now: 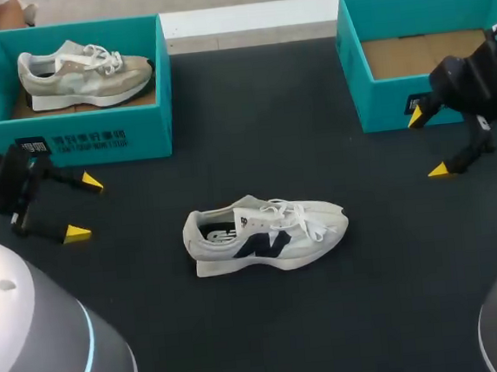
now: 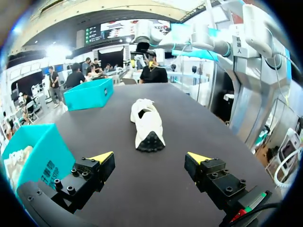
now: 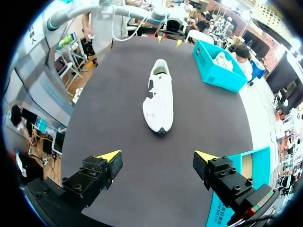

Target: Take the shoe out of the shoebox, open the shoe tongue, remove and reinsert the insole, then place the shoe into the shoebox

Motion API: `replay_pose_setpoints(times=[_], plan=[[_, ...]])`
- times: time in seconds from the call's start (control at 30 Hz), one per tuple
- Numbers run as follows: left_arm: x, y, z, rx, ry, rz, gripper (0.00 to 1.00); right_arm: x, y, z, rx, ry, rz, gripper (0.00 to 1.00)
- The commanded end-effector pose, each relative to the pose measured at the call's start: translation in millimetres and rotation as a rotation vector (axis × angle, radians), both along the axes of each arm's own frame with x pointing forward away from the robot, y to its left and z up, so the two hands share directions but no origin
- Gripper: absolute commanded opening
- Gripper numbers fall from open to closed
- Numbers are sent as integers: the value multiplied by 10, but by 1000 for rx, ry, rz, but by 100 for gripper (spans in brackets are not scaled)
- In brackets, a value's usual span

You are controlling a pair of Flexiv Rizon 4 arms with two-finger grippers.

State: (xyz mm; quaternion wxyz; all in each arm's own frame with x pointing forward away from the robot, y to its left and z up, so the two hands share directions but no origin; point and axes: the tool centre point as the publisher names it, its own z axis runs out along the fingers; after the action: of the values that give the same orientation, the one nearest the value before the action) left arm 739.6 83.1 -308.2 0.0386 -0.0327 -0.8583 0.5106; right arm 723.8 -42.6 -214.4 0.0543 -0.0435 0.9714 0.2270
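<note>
1. white, with a dark logo on its side, the shoe (image 1: 266, 235) sits out on the black table (image 1: 253, 133), about midway between the two arms and well apart from both boxes. it seems to stand on its sole, toe toward the right arm and heel toward the left.
2. done, as i judge it: the shoe is out of a shoebox.
3. unclear: an insole (image 1: 218, 235) with dark print lies inside the opening and the laces hang loose over the side. i cannot tell whether the tongue has been opened or the insole has been out and back.
4. left for certain: placing the shoe into a shoebox. the right shoebox (image 1: 398, 108) shows only its brown cardboard floor, so it looks like the place for the shoe.
5. the left gripper (image 1: 84, 207) hangs low over the table just in front of the left shoebox (image 1: 96, 134). its jaws are wide apart and hold nothing.
6. the right gripper (image 1: 427, 143) hangs just in front of the right shoebox, jaws likewise apart and holding nothing.
7. around: a grey-beige shoe (image 1: 82, 74) lies in the left shoebox.
8. in the way: little, since only bare tabletop lies between each gripper and the white shoe. the loose laces may snag a finger. the teal front wall of the right shoebox must be cleared on the way in.
</note>
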Motion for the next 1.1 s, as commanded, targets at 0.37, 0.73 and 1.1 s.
replay_pose_setpoints(times=[0.37,0.73,1.1], plan=[[-110,-200,-425,-66,-97,197,100,5,7,-6,-3,1,-1,100],[-110,-200,-425,-66,-97,197,100,5,7,-6,-3,1,-1,100],[-258,-739,-630,-86,-67,136,100,5,7,-6,-3,1,-1,100]])
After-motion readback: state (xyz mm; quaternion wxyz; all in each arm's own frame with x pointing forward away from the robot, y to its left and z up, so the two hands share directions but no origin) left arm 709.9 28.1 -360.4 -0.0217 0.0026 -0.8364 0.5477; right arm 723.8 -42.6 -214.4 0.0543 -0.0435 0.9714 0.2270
